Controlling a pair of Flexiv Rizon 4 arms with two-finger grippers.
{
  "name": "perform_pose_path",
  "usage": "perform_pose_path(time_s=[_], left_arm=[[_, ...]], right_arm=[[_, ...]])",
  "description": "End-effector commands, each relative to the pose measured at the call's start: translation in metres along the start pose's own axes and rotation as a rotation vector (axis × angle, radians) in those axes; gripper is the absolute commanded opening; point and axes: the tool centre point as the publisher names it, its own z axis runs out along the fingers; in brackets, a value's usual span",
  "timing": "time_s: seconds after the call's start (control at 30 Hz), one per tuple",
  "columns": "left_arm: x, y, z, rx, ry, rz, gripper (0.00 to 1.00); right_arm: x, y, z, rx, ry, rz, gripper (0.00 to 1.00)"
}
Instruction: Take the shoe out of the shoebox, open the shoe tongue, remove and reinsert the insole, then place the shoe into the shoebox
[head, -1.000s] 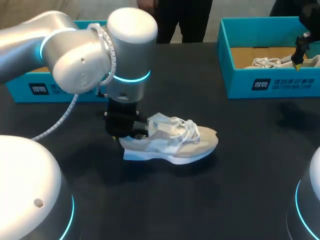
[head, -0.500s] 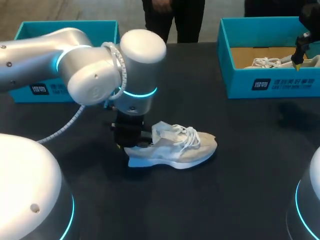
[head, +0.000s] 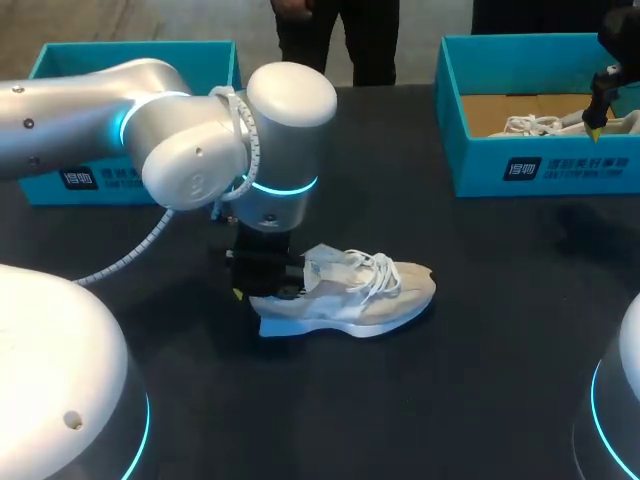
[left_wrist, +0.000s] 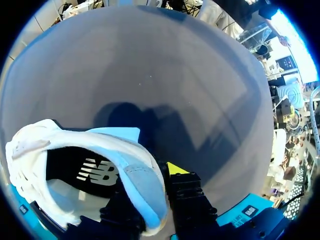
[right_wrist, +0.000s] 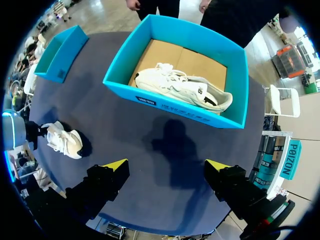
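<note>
The left gripper (head: 265, 291) is closed on the heel of the shoe (head: 350, 295). In the left wrist view one finger stands inside the heel opening, and the other finger (left_wrist: 182, 192), with its yellow tip, presses on the outside of the light blue heel wall. The shoe stands on its sole on the table (head: 480, 380), a little left of the middle. Its toe points toward the right edge and its white laces are on top. The left arm (head: 200, 150) comes over it from the left edge.

The right gripper (right_wrist: 166, 166) has its fingers wide apart and holds nothing. It hangs high above the table, near the right box (head: 540, 165), which sits at the far right corner. A second shoe (right_wrist: 182, 87) lies inside this box on brown cardboard. The left box (head: 60, 180) stands at the far left corner, partly hidden behind the left arm.
</note>
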Motion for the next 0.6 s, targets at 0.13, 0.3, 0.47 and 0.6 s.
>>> perform_pose_path(time_s=[0.13,0.3,0.47,0.6], left_arm=[[0.004,-0.004,-0.006,-0.020,-0.026,-0.002,1.00],[0.008,-0.006,-0.021,-0.029,-0.059,-0.008,1.00],[0.013,-0.005,-0.037,-0.031,-0.080,-0.030,1.00],[0.022,-0.006,-0.051,-0.037,-0.112,-0.096,1.00]], right_arm=[[0.000,0.000,0.000,0.001,-0.002,0.002,1.00],[0.000,0.000,0.000,0.001,-0.002,0.002,1.00],[0.000,0.000,0.000,0.001,-0.002,0.002,1.00],[0.000,0.000,0.000,0.001,-0.002,0.002,1.00]])
